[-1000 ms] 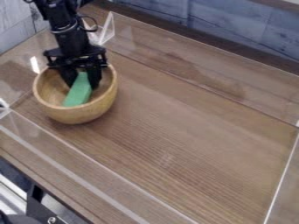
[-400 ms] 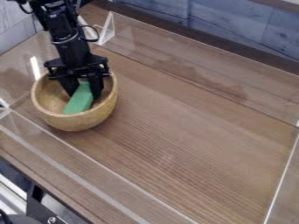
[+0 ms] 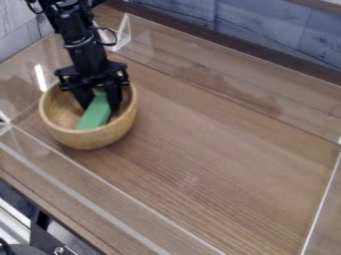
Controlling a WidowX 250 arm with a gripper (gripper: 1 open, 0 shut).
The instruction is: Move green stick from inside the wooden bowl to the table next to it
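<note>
Gripper and wooden bowl slightly shifted.

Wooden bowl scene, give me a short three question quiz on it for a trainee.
1. True or false: the green stick lies on the table outside the wooden bowl.
2. Where is the tool? A) down in the bowl at the stick B) over the bare table at the right C) out of view
3. Fill in: the bowl stands near the table's ____ edge in the picture.

Key: 1 false, the stick is in the bowl. 2 A. 3 left.
</note>
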